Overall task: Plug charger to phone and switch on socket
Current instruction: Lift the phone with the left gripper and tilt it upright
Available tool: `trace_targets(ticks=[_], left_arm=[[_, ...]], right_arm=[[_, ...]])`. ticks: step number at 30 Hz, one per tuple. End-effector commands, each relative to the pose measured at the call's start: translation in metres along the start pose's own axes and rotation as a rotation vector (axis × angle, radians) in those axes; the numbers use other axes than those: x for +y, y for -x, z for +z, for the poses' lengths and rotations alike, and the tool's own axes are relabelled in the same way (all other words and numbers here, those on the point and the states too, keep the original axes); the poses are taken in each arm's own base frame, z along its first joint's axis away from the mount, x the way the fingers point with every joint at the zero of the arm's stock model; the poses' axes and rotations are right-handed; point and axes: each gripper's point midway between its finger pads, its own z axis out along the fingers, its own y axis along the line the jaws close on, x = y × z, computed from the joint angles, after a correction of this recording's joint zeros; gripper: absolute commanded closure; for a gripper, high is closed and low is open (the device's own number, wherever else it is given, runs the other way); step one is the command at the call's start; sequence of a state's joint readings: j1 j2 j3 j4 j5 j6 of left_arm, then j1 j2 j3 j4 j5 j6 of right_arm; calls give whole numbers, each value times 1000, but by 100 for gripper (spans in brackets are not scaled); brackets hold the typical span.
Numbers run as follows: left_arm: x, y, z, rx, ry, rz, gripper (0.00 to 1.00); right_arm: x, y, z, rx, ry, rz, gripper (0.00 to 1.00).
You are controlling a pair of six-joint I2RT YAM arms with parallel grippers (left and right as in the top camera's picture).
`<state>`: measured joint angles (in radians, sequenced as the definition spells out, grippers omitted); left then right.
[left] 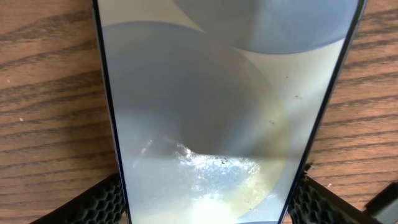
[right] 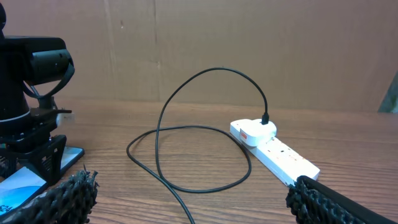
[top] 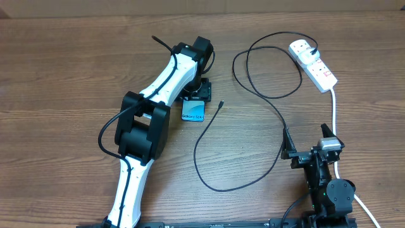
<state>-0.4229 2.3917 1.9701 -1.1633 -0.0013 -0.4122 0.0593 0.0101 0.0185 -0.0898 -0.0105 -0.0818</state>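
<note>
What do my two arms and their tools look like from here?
Left arm: white links with bulky black joints and a black cable looped alongside. Right arm: mostly black, with a grey block near the wrist. Left tool pads and right tool pads are black and honeycomb-textured.

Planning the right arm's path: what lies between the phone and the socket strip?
In the overhead view, only the charger cable lies looped between phone and socket strip, its tip near the phone.
</note>
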Motion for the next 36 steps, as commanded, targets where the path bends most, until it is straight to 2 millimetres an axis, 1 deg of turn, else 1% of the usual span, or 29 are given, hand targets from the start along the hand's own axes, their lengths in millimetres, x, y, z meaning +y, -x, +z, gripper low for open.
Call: trace_targets(ticks=[1,6,9,14,16,18,20,22,28,32,36], left_arm=[[18,-6,28,53,81,-4,26],[18,-6,26,53,80,-4,26],[16,-5,19,59,69,-5,26],[5,1,-8,62,4,-15,28],[-1,3,-21,67,-48,-25,31],[-5,5,-31,74,-99,-35,31],[-6,8,-39,78,-136,-49,31],[-2,10,-42,80,-146,-62,30],[2,-1,-46,161,-221,-96,31],[-3,-7,-52,212,-312,-102,28],[-16,-11,-62,254,-446,-96,28]], right_arm=[[-3,-2,0,-2,-14,-5,0],[-3,-2,0,-2,-14,-5,0],[-3,-2,0,-2,-14,-5,0],[-3,-2,0,-2,-14,-5,0],[-3,-2,0,-2,-14,-5,0],[-3,-2,0,-2,-14,-5,0],[-3,-2,0,-2,-14,-5,0],[-3,-2,0,-2,-14,-5,0],[-3,-2,0,-2,-14,-5,0],[-3,-2,0,-2,-14,-5,0],[-3,-2,0,-2,-14,-5,0]])
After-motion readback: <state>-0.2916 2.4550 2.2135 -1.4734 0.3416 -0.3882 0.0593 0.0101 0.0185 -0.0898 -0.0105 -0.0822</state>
